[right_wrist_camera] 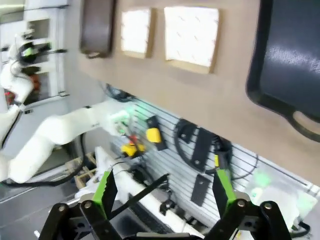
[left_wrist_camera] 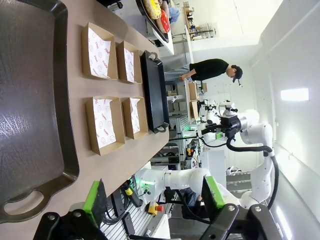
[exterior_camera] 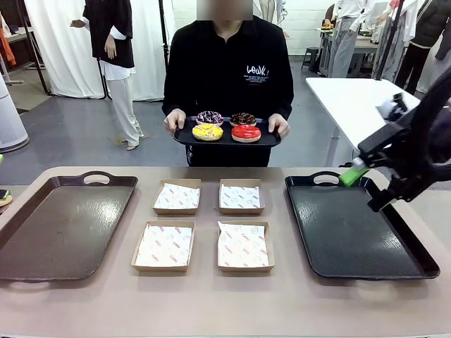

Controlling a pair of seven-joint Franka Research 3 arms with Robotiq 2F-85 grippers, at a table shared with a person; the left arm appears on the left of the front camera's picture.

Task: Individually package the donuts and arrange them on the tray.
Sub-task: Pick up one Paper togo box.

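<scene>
A: On your table [exterior_camera: 211,303], which looks matt, the two dark trays [exterior_camera: 352,232] are smooth with a dull plastic sheen.
B: Your four boxes [exterior_camera: 177,182] are matt brown cardboard, each lined with thin printed paper [exterior_camera: 164,246]. The red donut [exterior_camera: 246,132] has glossy icing.

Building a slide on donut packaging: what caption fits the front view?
Person holds a small tray of four donuts beyond four paper-lined boxes flanked by two large trays; right claw open.

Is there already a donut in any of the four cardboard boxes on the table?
No, all four donuts sit on the small tray the person holds; the boxes hold only paper.
</scene>
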